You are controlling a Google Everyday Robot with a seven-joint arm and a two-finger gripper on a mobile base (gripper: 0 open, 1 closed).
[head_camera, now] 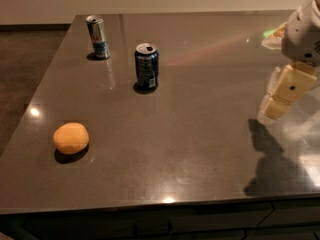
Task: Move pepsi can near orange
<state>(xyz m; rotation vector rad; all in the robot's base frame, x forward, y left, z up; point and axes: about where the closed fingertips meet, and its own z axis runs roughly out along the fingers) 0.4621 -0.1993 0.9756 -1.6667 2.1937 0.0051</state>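
Observation:
The pepsi can [146, 67], dark navy blue with a silver top, stands upright on the table's far middle-left. The orange [71, 138] lies on the table near the front left, well apart from the can. My gripper [278, 104] hangs over the table's right side, far to the right of the can and holding nothing. Its shadow falls on the table below it.
A slimmer silver and light-blue can [98, 37] stands upright at the far left, behind the pepsi can. The dark grey table [200, 134] has its front edge at the bottom of the view. My pale gripper is at the far right edge.

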